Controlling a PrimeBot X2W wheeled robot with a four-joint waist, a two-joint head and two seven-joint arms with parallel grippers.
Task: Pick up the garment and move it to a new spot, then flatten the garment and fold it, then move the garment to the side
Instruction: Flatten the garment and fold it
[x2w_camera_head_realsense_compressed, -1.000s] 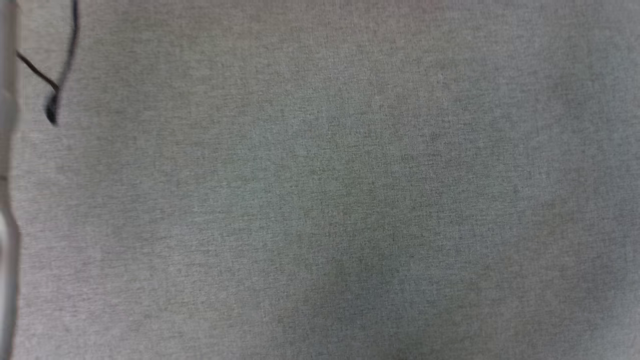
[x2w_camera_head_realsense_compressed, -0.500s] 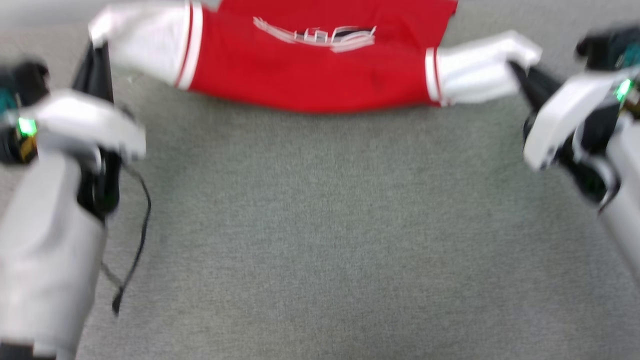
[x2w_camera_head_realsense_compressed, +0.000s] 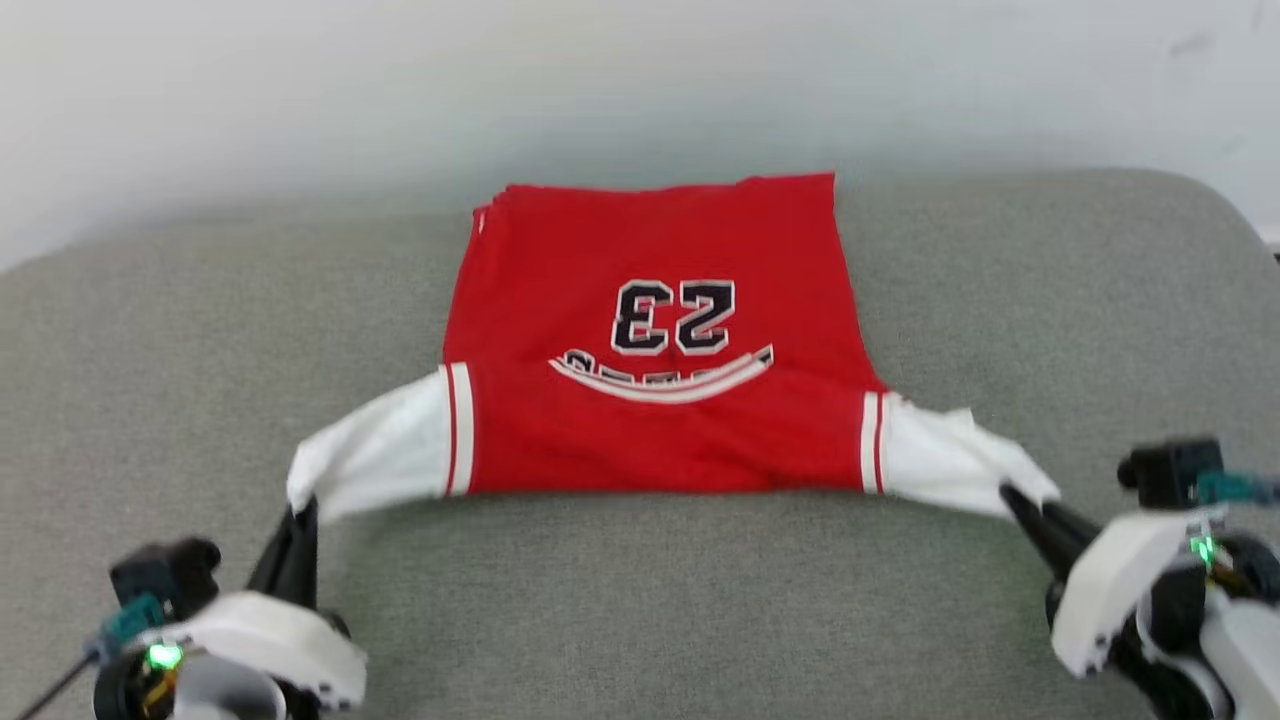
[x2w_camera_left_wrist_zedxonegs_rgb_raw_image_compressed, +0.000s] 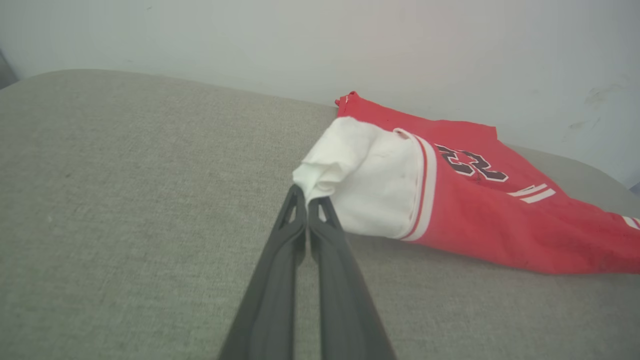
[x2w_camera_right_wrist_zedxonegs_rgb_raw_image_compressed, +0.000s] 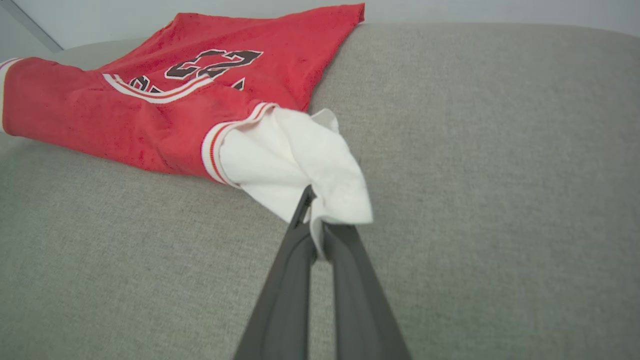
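Note:
The garment (x2w_camera_head_realsense_compressed: 655, 400), a red jersey with white short sleeves and black "23" numerals, lies spread on the grey cushion (x2w_camera_head_realsense_compressed: 650, 600), numerals upside down to me. My left gripper (x2w_camera_head_realsense_compressed: 300, 515) is shut on the tip of the white sleeve at the left (x2w_camera_left_wrist_zedxonegs_rgb_raw_image_compressed: 350, 175). My right gripper (x2w_camera_head_realsense_compressed: 1010, 495) is shut on the tip of the other white sleeve (x2w_camera_right_wrist_zedxonegs_rgb_raw_image_compressed: 300, 160). Both sleeves are stretched outward and toward me. In the wrist views each gripper's fingers (x2w_camera_left_wrist_zedxonegs_rgb_raw_image_compressed: 280, 270) (x2w_camera_right_wrist_zedxonegs_rgb_raw_image_compressed: 290, 285) pinch bunched white cloth.
The grey cushion's far edge meets a pale wall (x2w_camera_head_realsense_compressed: 640, 80). Its rounded corner (x2w_camera_head_realsense_compressed: 1210, 200) shows at the far right. A thin dark cable (x2w_camera_head_realsense_compressed: 45, 685) runs by my left wrist. Bare cushion lies between my grippers and in front of the jersey.
The head camera has tilted up, so the whole picture shifted: first bare cushion, then the jersey at the top, now the full jersey and wall. Both grippers still hold the sleeves.

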